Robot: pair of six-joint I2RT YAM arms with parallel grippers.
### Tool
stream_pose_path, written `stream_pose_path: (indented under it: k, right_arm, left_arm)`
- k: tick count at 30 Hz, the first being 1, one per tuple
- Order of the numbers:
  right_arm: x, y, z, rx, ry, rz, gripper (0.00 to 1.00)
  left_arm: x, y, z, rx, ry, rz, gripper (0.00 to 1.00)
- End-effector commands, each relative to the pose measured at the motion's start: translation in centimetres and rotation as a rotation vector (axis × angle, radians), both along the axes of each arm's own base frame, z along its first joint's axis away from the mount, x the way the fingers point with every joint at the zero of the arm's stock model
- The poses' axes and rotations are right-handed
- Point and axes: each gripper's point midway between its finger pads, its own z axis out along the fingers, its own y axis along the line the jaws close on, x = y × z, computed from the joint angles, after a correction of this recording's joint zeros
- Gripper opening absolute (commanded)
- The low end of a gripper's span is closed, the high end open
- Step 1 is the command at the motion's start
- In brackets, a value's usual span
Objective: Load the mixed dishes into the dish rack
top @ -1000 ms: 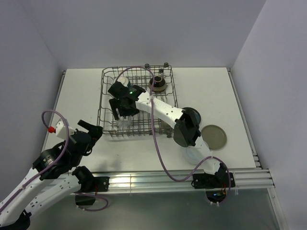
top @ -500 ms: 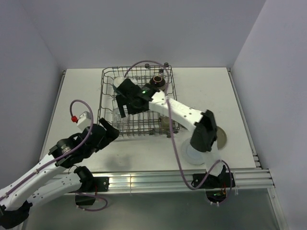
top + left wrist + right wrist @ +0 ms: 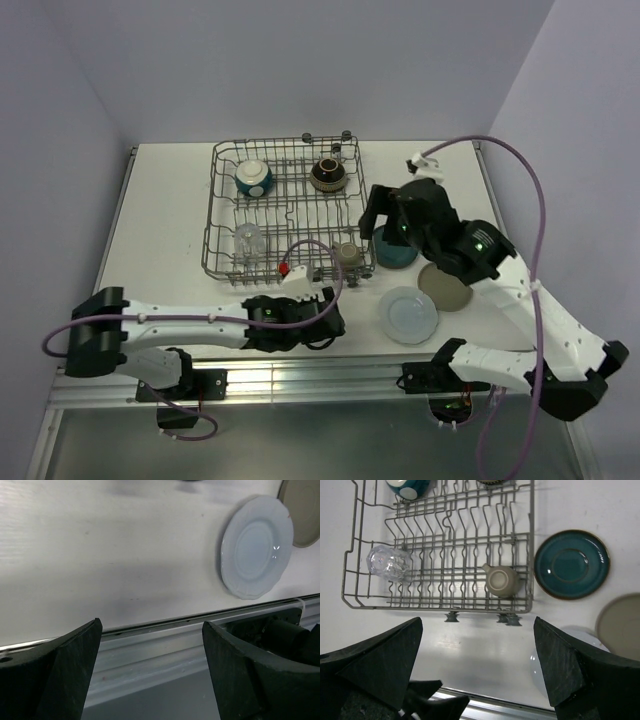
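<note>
1. Left gripper [image 3: 150, 630]: fingers spread wide with nothing between them, low over the near edge of the table [image 3: 160, 220].
2. Right gripper [image 3: 477, 650]: fingers also spread wide and empty, held high above the rack's near right side.
3. Dish rack [image 3: 290, 210] sits at the middle of the far table.
4. Inside the rack: teal bowl [image 3: 253, 178] far left, brown bowl [image 3: 328, 175] far right, glass [image 3: 390, 562] near left, mug [image 3: 502, 581] near right corner.
5. Teal plate [image 3: 571, 565] lies flat on the table, just beside the rack's right wall.
6. Pale-blue plate [image 3: 257, 545] lies on the table near the front edge, right of the left gripper.
7. Beige plate [image 3: 447, 288] lies flat on the table, just beside the pale-blue plate.
</note>
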Motion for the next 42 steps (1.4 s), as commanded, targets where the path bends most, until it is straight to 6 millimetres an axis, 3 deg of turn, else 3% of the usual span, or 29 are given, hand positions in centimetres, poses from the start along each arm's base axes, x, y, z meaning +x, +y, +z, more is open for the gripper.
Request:
stream_pose_path:
  k: [1,2,7,8,10,11,17,19,20,21,23,24,26,28,34,42]
  right_arm:
    - [-1.3,-2.4,-0.1,0.021,-0.021,-0.048,1.0]
    - [-2.2,-3.3,0.6,0.046,-0.04,-0.053,1.0]
    - [-4.2,-5.4,-0.3,0.06,-0.04,-0.076,1.0]
    - [-4.7,-5.7,0.0,0.073,-0.05,-0.075,1.0]
    - [-5.2,-6.0,-0.1,0.088,-0.053,-0.077,1.0]
    - [-5.6,-6.3,0.2,0.1,-0.065,-0.077,1.0]
    - [-7.2,-8.5,2.8,0.143,-0.152,-0.101,1.0]
    - [-7.6,-8.9,3.4,0.158,-0.176,-0.1,1.0]
    - [-8.0,-9.3,3.8,0.17,-0.193,-0.103,1.0]
    - [-8.2,-9.5,3.9,0.173,-0.198,-0.104,1.0]
    - [-8.6,-9.8,4.0,0.177,-0.206,-0.103,1.0]
    - [-8.7,-9.9,3.9,0.178,-0.209,-0.102,1.0]
    - [-8.9,-10.3,3.9,0.179,-0.214,-0.108,1.0]
    - [-9.2,-10.5,3.9,0.184,-0.222,-0.107,1.0]
    - [-9.8,-11.0,4.2,0.191,-0.24,-0.103,1.0]
    - [-10.1,-10.9,4.6,0.212,-0.259,-0.087,1.0]
  left_arm:
    - [-0.1,-5.5,1.1,-0.194,0.037,0.017,0.87]
    - [-0.3,-6.1,0.2,-0.205,0.053,0.018,0.86]
    - [-0.5,-10.4,-0.6,-0.35,0.121,0.039,0.82]
    - [-0.5,-11.3,-1.7,-0.352,0.137,0.04,0.82]
    - [-0.8,-13.4,-1.2,-0.406,0.164,0.026,0.81]
    - [-0.8,-14.0,-2.8,-0.388,0.184,0.036,0.8]
    - [-1.6,-16.4,-5.2,-0.528,0.264,0.024,0.72]
    - [-1.8,-16.6,-5.7,-0.594,0.279,0.014,0.7]
    - [-2.2,-16.1,-7.6,-0.589,0.308,0.011,0.7]
    - [-2.1,-16.7,-6.9,-0.649,0.312,0.0,0.7]
    - [-2.4,-16.8,-9.1,-0.646,0.343,0.0,0.72]
    - [-2.6,-17.3,-8.7,-0.688,0.353,-0.015,0.73]
    - [-2.9,-17.5,-10.4,-0.69,0.391,-0.008,0.74]
    - [-2.9,-17.9,-10.6,-0.714,0.4,-0.003,0.74]
    - [-1.6,-16.1,-13.1,-0.679,0.364,0.097,0.72]
    - [-0.6,-15.0,-14.4,-0.617,0.299,0.181,0.66]
